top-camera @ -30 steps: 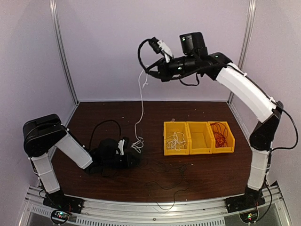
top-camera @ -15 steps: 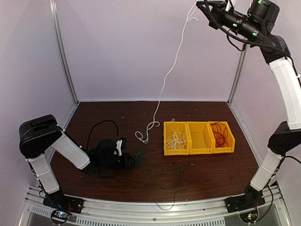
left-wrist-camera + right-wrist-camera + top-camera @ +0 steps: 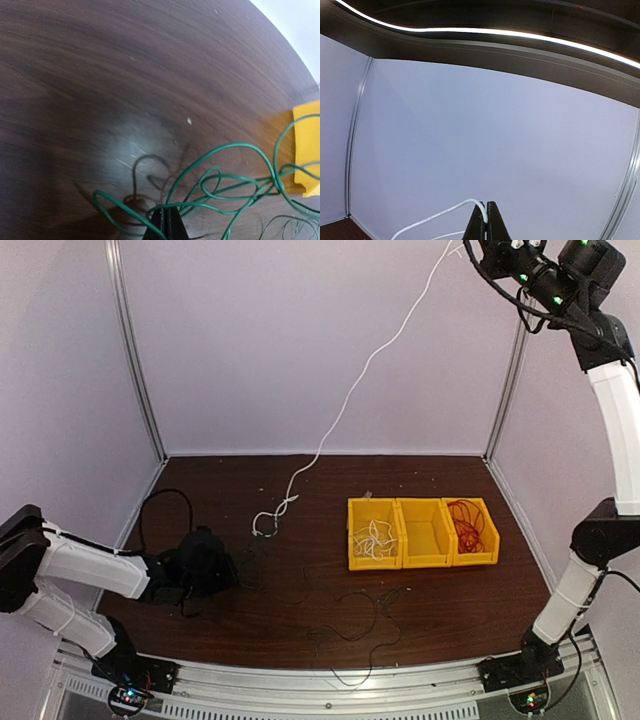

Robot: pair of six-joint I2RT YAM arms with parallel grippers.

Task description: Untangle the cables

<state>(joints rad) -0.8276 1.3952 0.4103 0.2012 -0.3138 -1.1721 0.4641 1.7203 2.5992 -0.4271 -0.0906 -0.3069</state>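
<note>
Cable work is split between two far-apart ends. The right gripper [image 3: 485, 214] is raised to the top right of the overhead view, where the frame edge cuts it off. Its wrist camera shows the two fingers pressed together on a white cable [image 3: 320, 447]. That cable slopes down and left past the pale back wall [image 3: 250, 350], and its lower end lies in a small loop on the table [image 3: 450, 610], left of the yellow bins [image 3: 423, 558]. The left gripper [image 3: 164, 216] is low over the near left of the table. From above it is only a dark mass, with the fingertips impossible to pick out. Its wrist camera shows just the finger tips at the bottom edge, closed together where strands of a green cable [image 3: 235, 145] meet them. The exact point of the clamp is hard to make out. The green loops spread right toward a yellow bin corner and run off the frame; from above they are nearly lost against the dark wood. Thin black wires [image 3: 350, 625] sprawl on the near middle of the table, too fine to follow. The left bin holds a white tangle [image 3: 372, 537] and the right bin holds red cables [image 3: 465, 520].
</note>
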